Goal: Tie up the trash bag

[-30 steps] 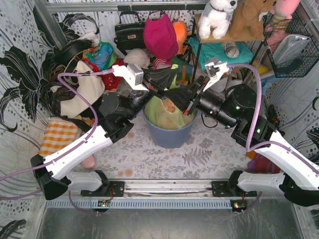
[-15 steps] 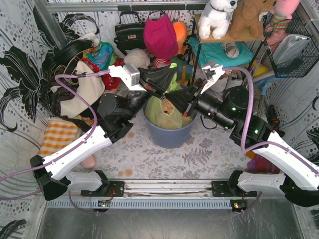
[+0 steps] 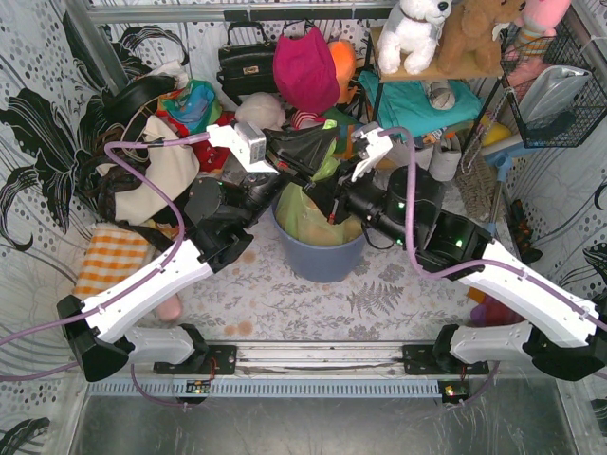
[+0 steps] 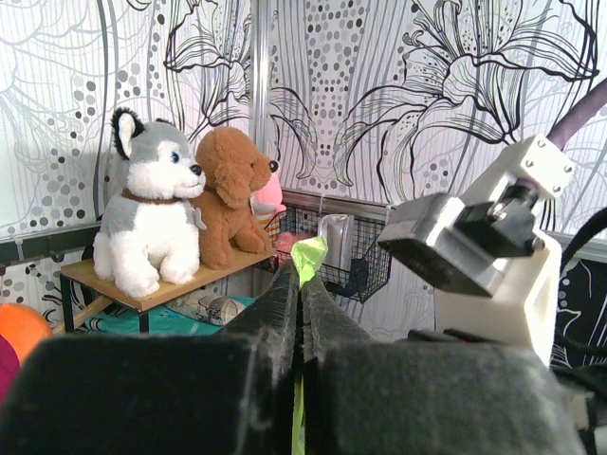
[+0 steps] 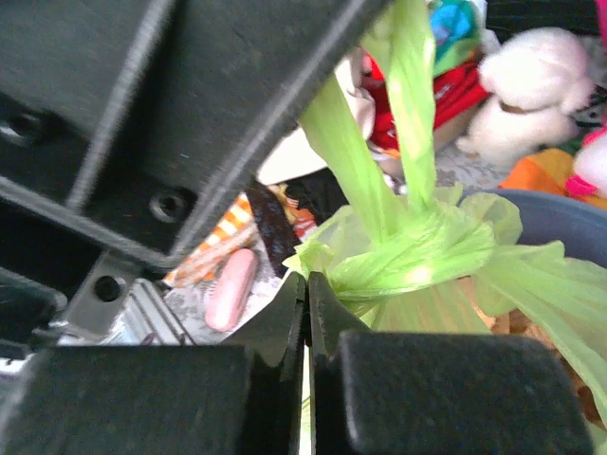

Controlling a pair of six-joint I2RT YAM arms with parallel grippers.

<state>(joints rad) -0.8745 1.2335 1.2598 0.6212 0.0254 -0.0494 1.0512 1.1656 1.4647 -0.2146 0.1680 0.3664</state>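
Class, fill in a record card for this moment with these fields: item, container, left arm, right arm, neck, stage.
item: trash bag, light green, translucent, sitting in the container
container: round blue-grey bin, upright
left arm: left gripper shut on a strand of the bag, green tip poking out above it
right arm: right gripper shut on the bag beside the bunched part
neck: knot, two strands rising from it
stage: a first knot seems formed; tightness cannot be told
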